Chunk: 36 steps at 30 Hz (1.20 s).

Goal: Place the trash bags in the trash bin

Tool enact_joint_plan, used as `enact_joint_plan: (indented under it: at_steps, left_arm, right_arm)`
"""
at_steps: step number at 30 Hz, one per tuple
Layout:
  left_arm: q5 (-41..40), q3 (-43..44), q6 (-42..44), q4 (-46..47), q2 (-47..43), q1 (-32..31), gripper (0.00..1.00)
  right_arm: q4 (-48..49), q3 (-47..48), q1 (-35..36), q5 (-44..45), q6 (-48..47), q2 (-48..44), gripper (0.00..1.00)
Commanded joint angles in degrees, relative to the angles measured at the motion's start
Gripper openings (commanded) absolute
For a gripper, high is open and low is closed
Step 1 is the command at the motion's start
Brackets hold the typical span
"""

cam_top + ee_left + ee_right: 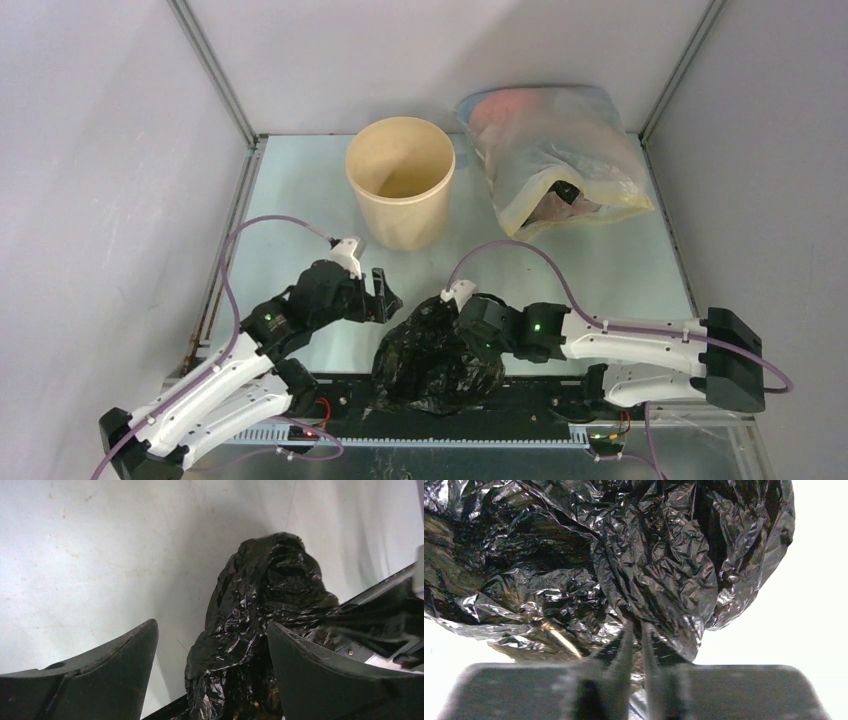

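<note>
The glossy black crinkled trash bag [432, 358] lies bunched at the near middle of the table, between both arms. My right gripper [462, 312] is shut on a fold of the trash bag [649, 575], which fills the right wrist view; its gripper [636, 630] pinches the plastic. My left gripper [380, 293] is open and empty, just left of the bag. In the left wrist view the trash bag [260, 625] stands ahead of the open left gripper [212, 630], apart from it. The tan trash bin [401, 182] stands upright at the back middle, looking empty.
A large translucent whitish-yellow bag [555, 160] with pinkish contents lies at the back right, beside the bin. Metal frame posts and grey walls close in the pale table [290, 190] on three sides. A black rail [520, 400] runs along the near edge.
</note>
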Motion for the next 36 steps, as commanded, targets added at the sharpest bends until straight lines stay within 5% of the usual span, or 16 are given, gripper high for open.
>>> enact_joint_plan:
  at_steps: [1, 10, 22, 23, 26, 27, 30, 36]
  left_arm:
    - [2.4, -3.5, -1.7, 5.0, -1.9, -0.5, 0.88]
    - [7.5, -9.3, -3.1, 14.4, -3.6, -1.6, 0.89]
    - [7.9, -12.2, 1.5, 26.0, -2.2, -5.6, 0.90]
    - [7.3, -12.1, 2.2, 25.9, -1.9, -6.1, 0.90]
    - [5.2, -11.8, 3.1, 25.0, -0.9, -7.1, 0.87]
    - [4.6, -11.8, 3.0, 24.7, -0.7, -7.2, 0.86]
    - [4.2, -12.0, 2.6, 24.7, 0.1, -7.4, 0.86]
    - [3.6, -12.0, 2.4, 24.6, -0.6, -7.4, 0.86]
  right_arm:
    - [1.4, 1.8, 0.5, 3.4, -0.7, -1.2, 0.01]
    - [1.6, 4.0, -2.3, 7.9, -0.2, -11.8, 0.00]
    - [2.9, 4.0, -16.6, -4.1, -0.4, -22.5, 0.00]
    - [2.5, 4.0, -17.2, -5.6, -1.0, -22.2, 0.10]
    - [-0.3, 4.0, -17.1, -8.4, -3.4, -20.4, 0.67]
    - [-1.5, 4.0, -16.5, -8.4, -4.1, -19.6, 0.77]
    - [-4.7, 3.5, -13.7, -7.3, -5.1, -17.2, 0.84]
    - [-5.7, 1.5, -8.6, -7.1, -3.1, -12.6, 0.83]
